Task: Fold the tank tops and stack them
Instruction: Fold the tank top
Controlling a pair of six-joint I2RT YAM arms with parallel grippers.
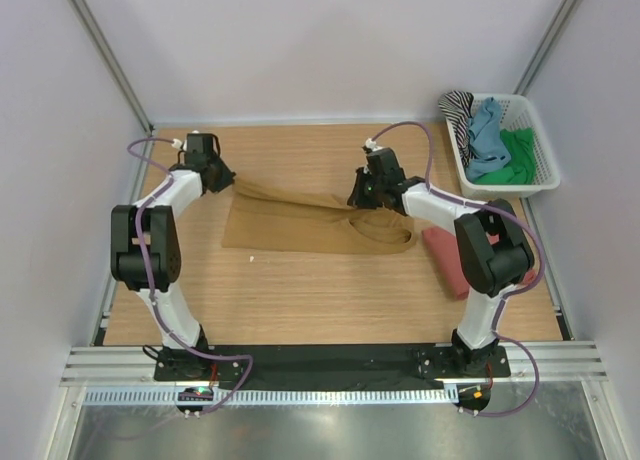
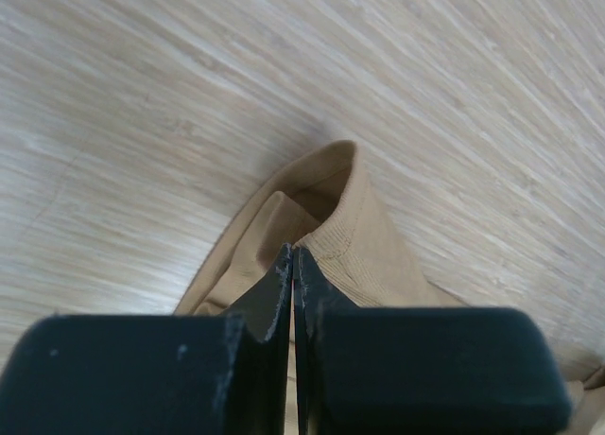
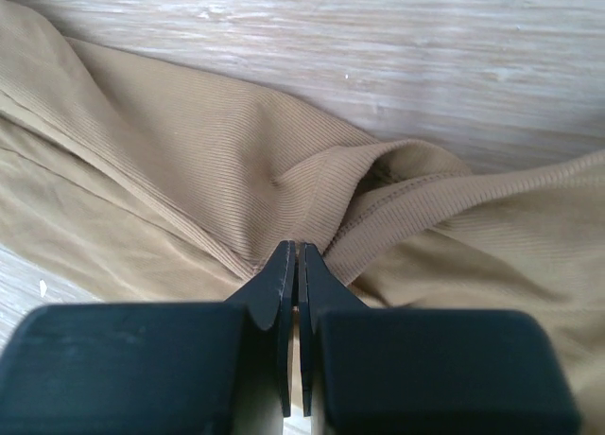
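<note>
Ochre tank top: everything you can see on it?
The ochre tank top is plain tan, finely ribbed soft cloth with stitched hem bands. It lies on the table, partly flat and wrinkled, stretched between two held points. The left tool is shut on its far-left corner, the right tool on a bunched fold by a hemmed opening. Its right end sits close to a red garment; contact unclear.

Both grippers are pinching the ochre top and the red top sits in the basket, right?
No. The red top lies on the table beside the right arm, not in the basket; the top view shows it. Both the left gripper and right gripper do pinch the ochre top.
</note>
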